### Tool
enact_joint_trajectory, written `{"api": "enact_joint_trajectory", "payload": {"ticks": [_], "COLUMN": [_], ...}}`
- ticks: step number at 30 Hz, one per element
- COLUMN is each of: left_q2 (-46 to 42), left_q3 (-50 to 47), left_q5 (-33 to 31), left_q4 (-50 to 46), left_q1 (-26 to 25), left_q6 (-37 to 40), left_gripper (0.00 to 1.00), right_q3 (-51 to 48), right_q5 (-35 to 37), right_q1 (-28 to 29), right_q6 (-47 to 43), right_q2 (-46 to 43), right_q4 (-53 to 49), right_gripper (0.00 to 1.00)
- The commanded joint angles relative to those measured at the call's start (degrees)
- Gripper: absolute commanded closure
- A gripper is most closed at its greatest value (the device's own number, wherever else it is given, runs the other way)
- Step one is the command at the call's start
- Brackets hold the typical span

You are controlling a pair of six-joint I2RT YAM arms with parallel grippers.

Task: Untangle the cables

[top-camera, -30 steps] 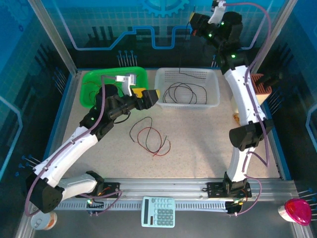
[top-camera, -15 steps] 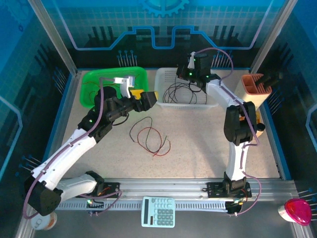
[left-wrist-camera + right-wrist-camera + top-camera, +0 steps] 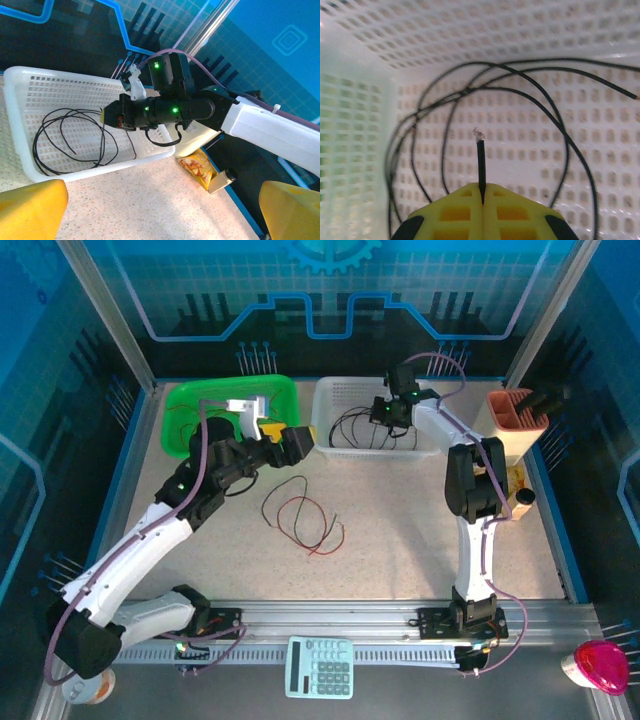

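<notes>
Right wrist view: right fingers (image 3: 452,212) pinch the end of a black cable (image 3: 481,162) low inside the white basket (image 3: 470,30), likely to drop it there; left fingers (image 3: 30,210) hover spread.

Speckled beige table (image 3: 400,540), blue-rimmed. Behind the table stands a blue wall (image 3: 200,280) printed with circuit lines. Metal posts (image 3: 108,315) rise at the table's far corners, and a grey rail (image 3: 330,618) lines its near edge.

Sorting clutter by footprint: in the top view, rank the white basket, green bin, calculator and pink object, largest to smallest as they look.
1-2. white basket and green bin: look about alike, so unranked.
3. calculator.
4. pink object.
</notes>
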Motion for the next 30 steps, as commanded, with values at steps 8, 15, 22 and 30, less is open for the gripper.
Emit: {"api": "enact_joint_trajectory", "payload": {"ticks": [8,15,22,30], "left_q2": [-3.2,-3.9,-3.9,-3.8], "left_q3": [-3.6,-6.1,-8.1,-9.5], "left_q5": [-9.6,-14.6,-16.3,-16.8], "left_q4": [-7.8,-10.7,-10.8,-10.1], "left_q1": [-0.3,-0.3,-0.2,0.0], "left_q6": [2.5,2.5,2.0,1.6], "left_gripper": [0.01,0.01,0.01,0.01], "right_q3": [3.6,6.1,5.3,0.0], "right_q5": [1.4,1.6,4.6,3.0], "right_q1": [-2.4,-2.6,-2.7,0.3], "right_q6": [-1.5,-2.1,-2.4,-3.9], "right_q2": [-0.2,-4.8,-11.5,-20.9], "right_q4": [-6.6,-6.9,-5.7,-2.3], "right_gripper": [0.49,0.28,0.21,0.28]}}
